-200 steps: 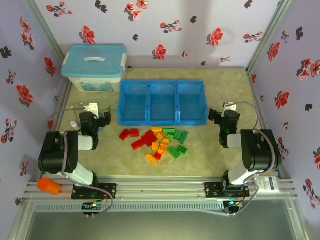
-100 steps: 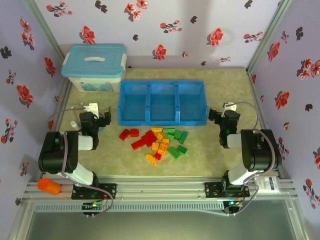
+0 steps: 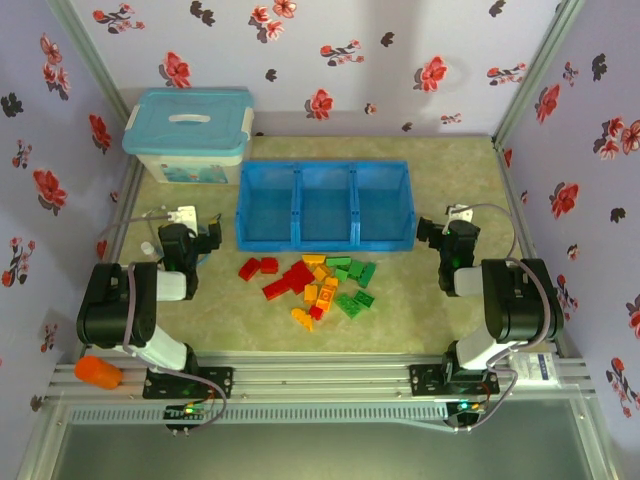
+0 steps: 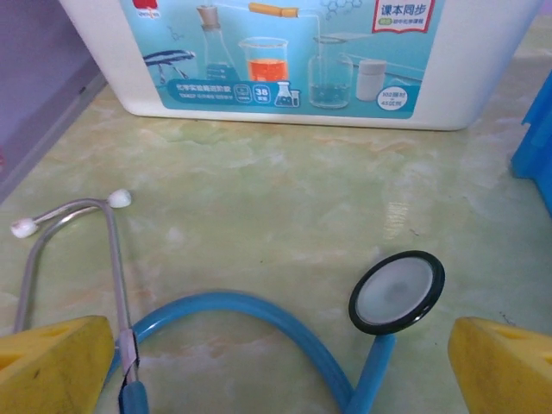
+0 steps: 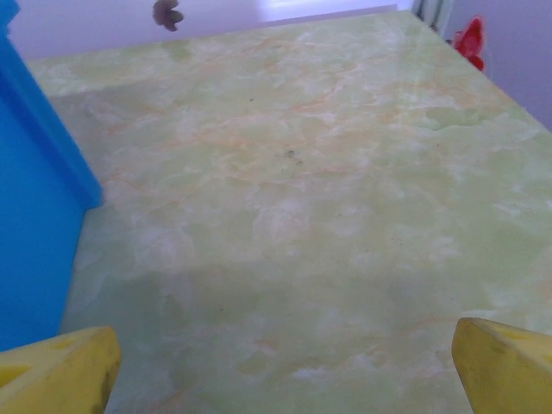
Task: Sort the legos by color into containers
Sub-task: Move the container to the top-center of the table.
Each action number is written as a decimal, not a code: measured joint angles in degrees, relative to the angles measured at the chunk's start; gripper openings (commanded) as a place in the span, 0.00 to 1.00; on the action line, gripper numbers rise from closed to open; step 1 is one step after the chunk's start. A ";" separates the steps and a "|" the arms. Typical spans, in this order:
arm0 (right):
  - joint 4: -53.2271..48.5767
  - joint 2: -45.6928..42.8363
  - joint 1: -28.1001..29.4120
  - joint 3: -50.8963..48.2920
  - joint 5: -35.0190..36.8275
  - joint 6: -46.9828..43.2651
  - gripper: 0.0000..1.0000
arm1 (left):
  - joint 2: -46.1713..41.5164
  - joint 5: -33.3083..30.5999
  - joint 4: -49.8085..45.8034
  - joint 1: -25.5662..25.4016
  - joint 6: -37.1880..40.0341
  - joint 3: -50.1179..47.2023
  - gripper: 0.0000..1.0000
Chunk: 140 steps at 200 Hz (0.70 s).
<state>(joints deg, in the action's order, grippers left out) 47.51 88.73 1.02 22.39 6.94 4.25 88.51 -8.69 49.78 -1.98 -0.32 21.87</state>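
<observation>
1. Legos in red, orange-yellow and green lie in one loose heap on the bench, just in front of the blue tray.
2. The tray's three containers stand side by side behind the heap.
3. The left claw sits low by the tray's left end, well apart from the heap, which lies to its right. It is released and grasps nothing.
4. Seen from the left wrist, its yellow fingertips stand wide, with a blue-tubed stethoscope on the bench between them and a storage box beyond.
5. The right claw sits by the tray's right end, with the heap well to its left. It is also released and grasps nothing.
6. Seen from the right wrist, its fingertips are spread over bare bench, with the tray wall at the left.
</observation>
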 measured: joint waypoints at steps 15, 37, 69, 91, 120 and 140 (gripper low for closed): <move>-7.61 -5.75 0.98 0.85 -1.70 -1.27 0.99 | -4.02 -4.44 -3.78 -3.34 1.20 0.26 1.00; -17.53 -18.21 4.28 4.61 -2.73 -1.14 0.99 | -11.13 -10.38 -17.31 -8.98 -0.42 6.86 1.00; -31.32 -30.40 6.43 12.02 -2.82 14.38 0.99 | -19.65 -11.15 -35.87 -10.08 -12.94 20.57 1.00; -39.10 -32.13 6.86 12.02 -3.96 22.25 0.99 | -25.77 -8.61 -42.45 -10.95 -18.03 22.34 1.00; -50.40 -32.68 11.78 12.00 -1.68 27.12 0.99 | -29.07 -6.84 -53.40 -14.14 -21.51 22.88 1.00; -56.19 -35.95 14.01 12.00 0.61 29.75 0.99 | -30.56 -6.43 -60.33 -17.35 -22.58 22.88 0.99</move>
<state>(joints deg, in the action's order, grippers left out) -8.69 52.77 15.03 34.39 7.55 34.00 57.95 -15.11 -10.55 -19.33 -22.90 44.75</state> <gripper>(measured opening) 0.993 0.995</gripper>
